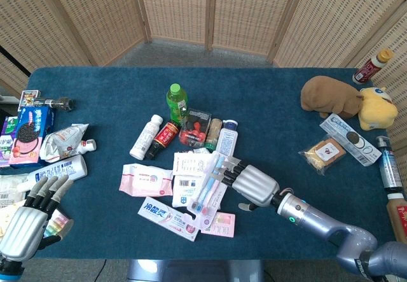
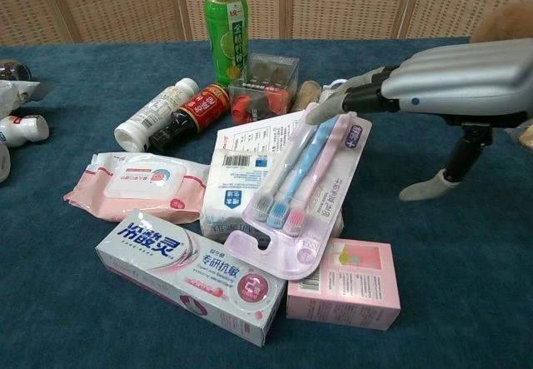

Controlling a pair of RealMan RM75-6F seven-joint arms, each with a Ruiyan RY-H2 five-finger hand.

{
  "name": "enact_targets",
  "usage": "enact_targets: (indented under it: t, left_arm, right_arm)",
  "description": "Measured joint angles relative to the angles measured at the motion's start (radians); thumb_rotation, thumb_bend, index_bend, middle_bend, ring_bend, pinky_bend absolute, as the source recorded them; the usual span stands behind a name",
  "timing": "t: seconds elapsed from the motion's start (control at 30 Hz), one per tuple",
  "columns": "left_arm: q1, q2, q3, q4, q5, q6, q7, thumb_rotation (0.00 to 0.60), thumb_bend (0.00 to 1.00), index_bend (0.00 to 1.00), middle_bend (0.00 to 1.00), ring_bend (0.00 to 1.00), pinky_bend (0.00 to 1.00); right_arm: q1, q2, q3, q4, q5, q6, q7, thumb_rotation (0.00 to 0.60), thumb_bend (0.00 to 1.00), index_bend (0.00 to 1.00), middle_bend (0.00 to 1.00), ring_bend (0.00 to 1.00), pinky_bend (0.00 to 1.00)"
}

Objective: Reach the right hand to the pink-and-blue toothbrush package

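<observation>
The right hand (image 1: 254, 185) hovers over the toothbrush package (image 2: 301, 190), fingers (image 2: 346, 98) apart, holding nothing; the left hand (image 1: 25, 221) lies open.

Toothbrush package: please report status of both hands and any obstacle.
Right hand open, fingers over toothbrush package top edge. Left hand open, idle at table's near-left corner. No obstacle on the package.

A folding screen (image 1: 210, 11) of woven tan rattan panels in pale wooden frames stands around the far side and both ends of the table (image 1: 273, 104), which is covered in deep blue carpet-like cloth. Grey floor (image 1: 191, 49) shows between them. The light is even and soft, casting only faint shadows.
</observation>
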Motion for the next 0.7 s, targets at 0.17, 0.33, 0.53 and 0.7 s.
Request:
enact_targets:
  t: [0.17, 0.33, 0.53, 0.7]
  left_arm:
    - [0.001, -0.002, -0.002, 0.009, -0.011, 0.003, -0.017, 0.6, 0.37, 0.0, 0.0, 0.0, 0.0]
    - [0.006, 0.001, -0.001, 0.012, -0.014, 0.012, -0.025, 0.6, 0.37, 0.0, 0.0, 0.0, 0.0]
    - [0.012, 0.008, 0.006, 0.016, -0.011, 0.023, -0.054, 0.6, 0.37, 0.0, 0.0, 0.0, 0.0]
    - [0.016, 0.01, 0.011, 0.026, -0.013, 0.031, -0.083, 0.6, 0.37, 0.0, 0.0, 0.0, 0.0]
  right_arm:
    - [0.058, -0.03, 0.011, 0.019, 0.012, -0.04, -0.027, 0.551, 0.26, 0.0, 0.0, 0.0, 0.0]
    - [0.1, -0.047, 0.016, 0.035, 0.024, -0.063, -0.035, 0.553, 0.26, 0.0, 0.0, 0.0, 0.0]
    - [0.145, -0.074, 0.007, 0.069, 0.036, -0.102, -0.039, 0.555, 0.26, 0.0, 0.0, 0.0, 0.0]
    - [0.185, -0.102, -0.007, 0.107, 0.041, -0.146, -0.051, 0.589, 0.26, 0.0, 0.01, 0.0, 0.0]
